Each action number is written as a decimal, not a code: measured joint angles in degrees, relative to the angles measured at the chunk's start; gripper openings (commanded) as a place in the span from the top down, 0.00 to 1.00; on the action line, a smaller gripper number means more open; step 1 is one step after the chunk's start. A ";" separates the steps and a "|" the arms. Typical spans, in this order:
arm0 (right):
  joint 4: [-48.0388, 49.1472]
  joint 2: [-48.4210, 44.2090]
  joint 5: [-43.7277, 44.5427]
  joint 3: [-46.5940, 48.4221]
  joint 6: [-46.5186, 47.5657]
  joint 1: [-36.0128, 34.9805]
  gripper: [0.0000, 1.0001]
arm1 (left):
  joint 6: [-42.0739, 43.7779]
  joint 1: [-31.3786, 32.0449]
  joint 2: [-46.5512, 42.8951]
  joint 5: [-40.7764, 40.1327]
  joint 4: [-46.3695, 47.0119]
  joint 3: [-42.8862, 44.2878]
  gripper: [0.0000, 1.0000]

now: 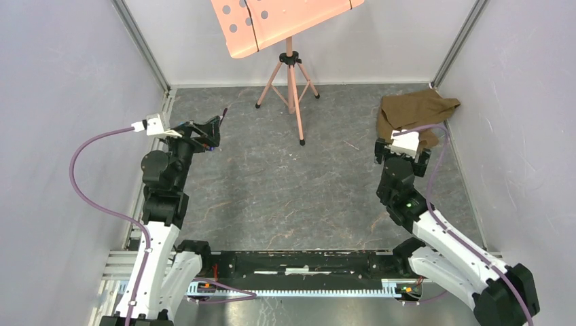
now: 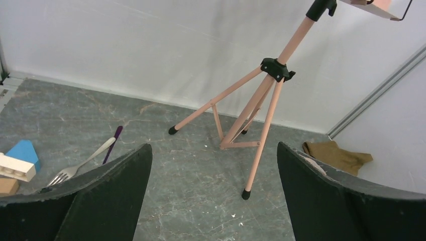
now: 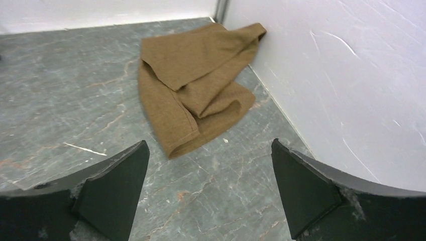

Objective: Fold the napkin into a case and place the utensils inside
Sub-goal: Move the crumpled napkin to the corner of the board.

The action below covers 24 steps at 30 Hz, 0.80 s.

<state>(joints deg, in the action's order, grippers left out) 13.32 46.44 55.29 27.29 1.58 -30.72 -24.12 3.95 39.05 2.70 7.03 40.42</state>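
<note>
We're looking at the napkin [image 3: 193, 85] first. It's a plain olive-brown cloth, dumped in the far right corner of the table [image 1: 285, 190]. It isn't flat or neat at all. It's bunched up with a couple of loose flaps folded over each other, and a stitched hem shows along the near edge. One corner pokes right up against the right wall. No case shape so far, just a rumpled heap.

The right gripper [image 3: 209, 143] hovers just on the near side of it, jaws spread wide with nothing between them and not touching the cloth.

Over on the far left side of the table we've got the fork [image 2: 80, 165], silver, lying flat with its tines toward the near edge. The spoon [image 2: 113, 143] lies right beside it, though we only see a thin purple bit of it. A blue, white and tan block [image 2: 17, 168] sits just left of them. The left gripper [image 2: 213, 148] hangs above that spot, jaws also wide apart and holding nothing.

A pink stand [image 1: 292, 68] on a tripod sits at the middle of the far edge, well apart from both the napkin and the utensils.
</note>
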 measured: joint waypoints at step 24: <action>-9.97 45.05 -41.94 23.45 -33.29 39.87 0.09 | 2.69 7.43 9.07 13.53 -1.53 4.04 0.00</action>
<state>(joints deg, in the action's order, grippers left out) 3.36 91.48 13.34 50.74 -31.70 9.15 -21.43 11.38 48.12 16.23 5.50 44.47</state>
